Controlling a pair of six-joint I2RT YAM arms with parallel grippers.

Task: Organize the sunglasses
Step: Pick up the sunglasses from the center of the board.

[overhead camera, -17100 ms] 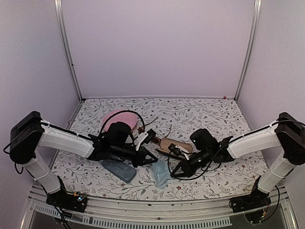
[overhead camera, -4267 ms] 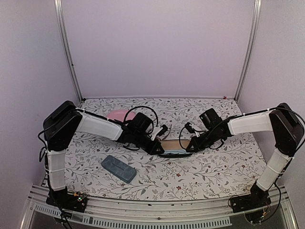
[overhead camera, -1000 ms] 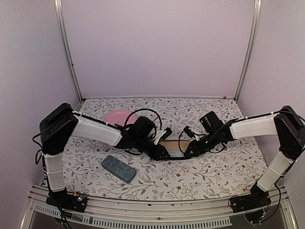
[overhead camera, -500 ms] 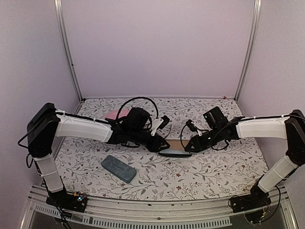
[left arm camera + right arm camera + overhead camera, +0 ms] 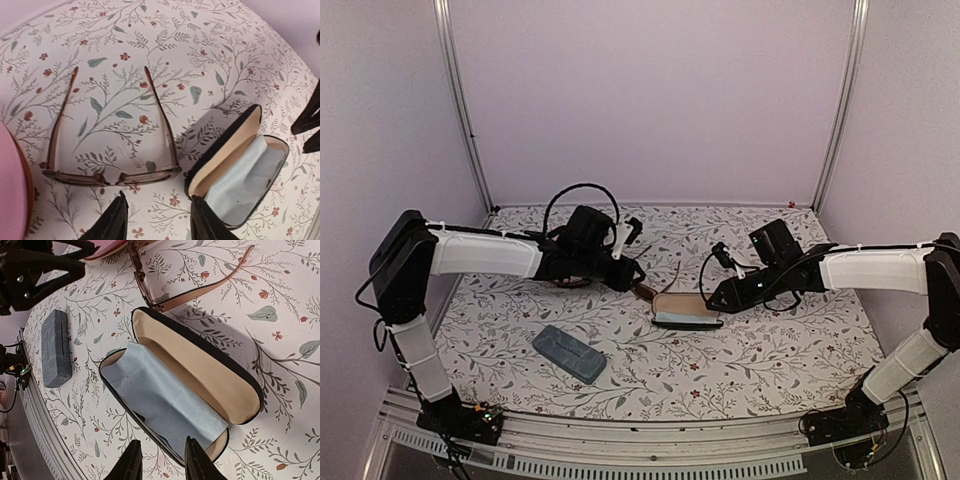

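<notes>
Though flat, sunglasses (image 5: 100, 178) arms rearward.

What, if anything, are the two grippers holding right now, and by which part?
Nothing is held: the left gripper and the right gripper both show parted, empty fingers. The brown sunglasses and the open case lie untouched.

Floral bench (image 5: 770, 350), four things on it.
Unfolded sunglasses (image 5: 111, 178) lie just beside open black case (image 5: 200, 390); grey case (image 5: 569, 353) apart; pink item (image 5: 10, 190) leftward.
</notes>
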